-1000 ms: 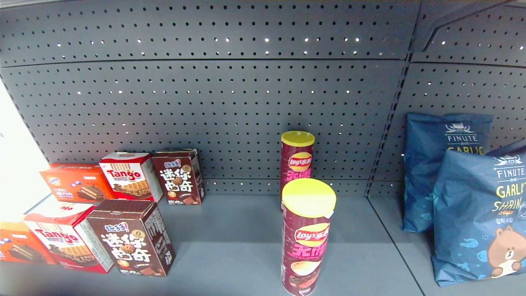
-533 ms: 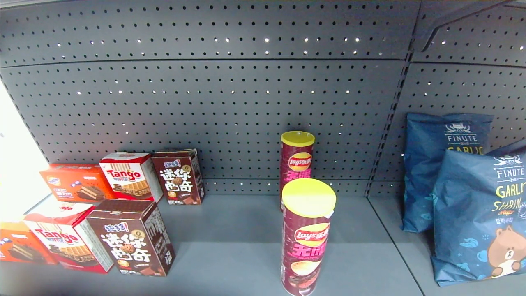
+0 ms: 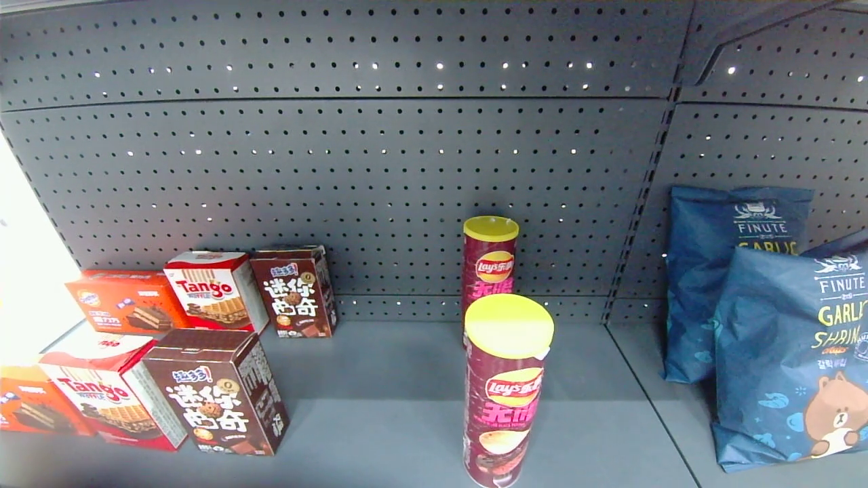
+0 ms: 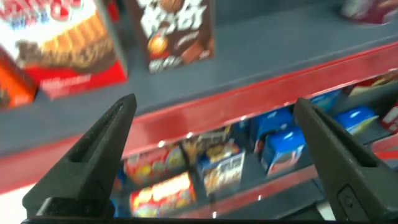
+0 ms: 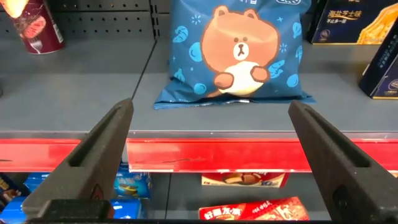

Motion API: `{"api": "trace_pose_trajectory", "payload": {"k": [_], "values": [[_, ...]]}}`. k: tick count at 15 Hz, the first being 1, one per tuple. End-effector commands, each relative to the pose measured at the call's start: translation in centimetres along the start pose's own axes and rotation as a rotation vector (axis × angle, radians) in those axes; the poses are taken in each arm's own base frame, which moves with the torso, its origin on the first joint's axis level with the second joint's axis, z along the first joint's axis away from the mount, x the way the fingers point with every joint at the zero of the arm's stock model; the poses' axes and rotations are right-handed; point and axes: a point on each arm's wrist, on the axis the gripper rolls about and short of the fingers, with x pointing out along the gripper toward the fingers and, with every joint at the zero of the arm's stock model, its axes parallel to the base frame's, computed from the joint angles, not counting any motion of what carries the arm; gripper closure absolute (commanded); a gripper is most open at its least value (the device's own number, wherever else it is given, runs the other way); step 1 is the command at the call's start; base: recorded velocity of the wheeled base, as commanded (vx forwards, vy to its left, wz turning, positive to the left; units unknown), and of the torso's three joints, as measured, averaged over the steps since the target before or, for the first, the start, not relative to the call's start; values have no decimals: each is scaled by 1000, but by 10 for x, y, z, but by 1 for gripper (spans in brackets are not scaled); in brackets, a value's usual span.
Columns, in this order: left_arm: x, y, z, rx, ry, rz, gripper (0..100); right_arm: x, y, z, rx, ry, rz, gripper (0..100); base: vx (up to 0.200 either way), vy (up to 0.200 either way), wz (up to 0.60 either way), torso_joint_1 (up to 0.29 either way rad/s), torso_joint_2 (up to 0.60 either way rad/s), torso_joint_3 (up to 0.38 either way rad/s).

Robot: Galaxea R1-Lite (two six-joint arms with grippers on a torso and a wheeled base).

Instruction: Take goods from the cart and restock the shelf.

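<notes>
Hovering before shelf (image 3: 380,379), both jaws spread, empty.

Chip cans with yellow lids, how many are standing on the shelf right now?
2. The front can stands upright near the front edge of the shelf; the rear can stands directly behind it, by the pegboard. The front can hides the rear can's base.

A dark grey perforated back panel (image 3: 380,169) is seen behind the shelf board (image 3: 393,379), with pinpoints of brightness shown through some holes. It is divided by a slotted upright (image 3: 645,196) (towards the right). A white glare (image 3: 20,271) is seen at the far left. A red rail (image 5: 217,155) is fitted along the front edge.
</notes>
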Motion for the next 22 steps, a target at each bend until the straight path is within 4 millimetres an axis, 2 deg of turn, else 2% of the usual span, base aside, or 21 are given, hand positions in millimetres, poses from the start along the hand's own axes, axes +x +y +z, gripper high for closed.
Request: {"api": "trace_pose_trajectory", "payload": {"k": [1,5,6,7,9,11,14,15,16,22], "values": [[18,4,2,-14,200,164,0,0,0,0,0,0,0,0,0,0,0,0,0,0],[10,-1,-7,-26,39,342,0,0,0,0,0,-2,0,0,0,0,0,0,0,0],[9,0,-8,-120,13,403,0,0,0,0,0,0,0,0,0,0,0,0,0,0],[8,0,-8,-140,6,432,0,0,0,0,0,0,-1,0,0,0,0,0,0,0],[0,-2,-11,-88,-107,351,0,0,0,0,0,0,0,0,0,0,0,0,0,0],[0,-2,-12,-21,-138,349,0,0,0,0,0,0,0,0,0,0,0,0,0,0],[0,-2,-12,-88,-151,335,0,0,0,0,0,0,0,0,0,0,0,0,0,0],[-2,-1,-13,-65,-170,246,0,0,0,0,0,0,0,0,0,0,0,0,0,0],[-3,-2,-14,-53,-197,231,0,0,0,0,0,0,-1,0,0,0,0,0,0,0],[-6,-3,-15,-68,-242,277,0,0,0,0,0,0,-1,0,0,0,0,0,0,0]]}}
